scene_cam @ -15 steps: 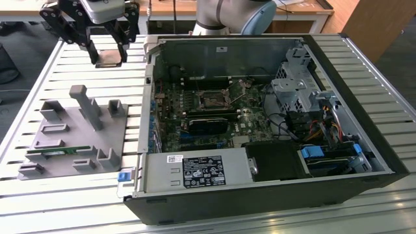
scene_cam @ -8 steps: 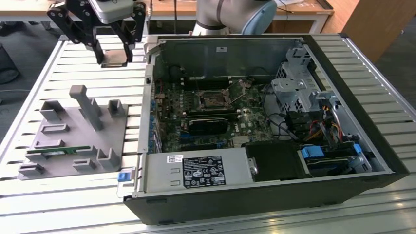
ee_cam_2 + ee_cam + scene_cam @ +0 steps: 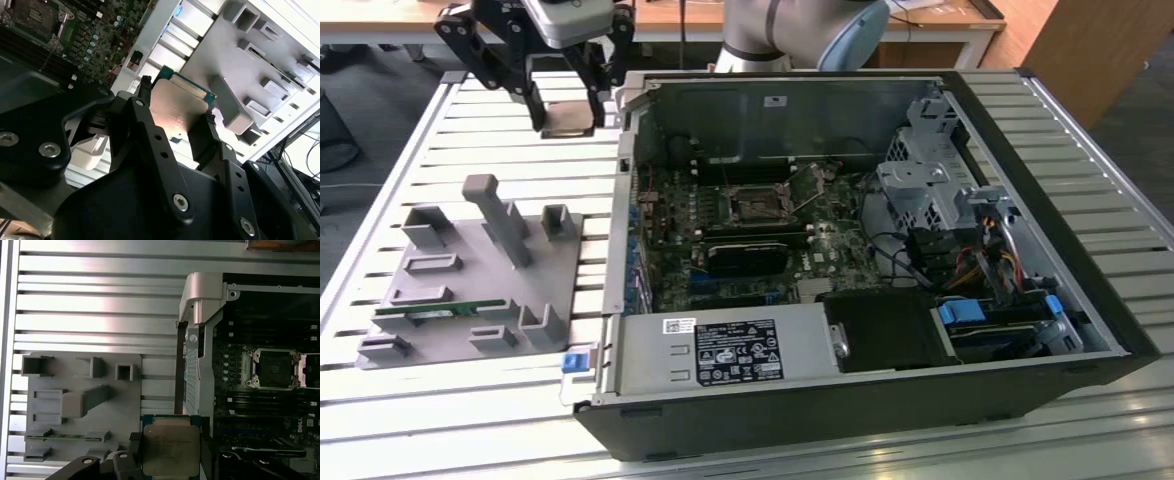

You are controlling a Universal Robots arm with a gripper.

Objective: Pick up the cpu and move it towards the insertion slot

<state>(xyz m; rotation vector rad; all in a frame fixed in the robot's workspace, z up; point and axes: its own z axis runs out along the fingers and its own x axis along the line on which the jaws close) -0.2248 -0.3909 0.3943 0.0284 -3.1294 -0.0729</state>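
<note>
Claw (image 3: 175,111) clamped on cpu (image 3: 170,449), faint unreadable print on its lid, insertion slot (image 3: 273,369) well apart

My exterior view looks down from high up and takes in the whole open computer case (image 3: 854,250) on the slatted surface (image 3: 494,130), with the grey tray (image 3: 467,270) on the exterior view's left. My first wrist view looks straight down, from up close, past the hand (image 3: 170,452) at the tray (image 3: 80,405) and the case's edge. My second wrist view peeks out slanted from behind the hand (image 3: 175,117). All three share the tray (image 3: 235,75) and the green board (image 3: 747,230).
</note>
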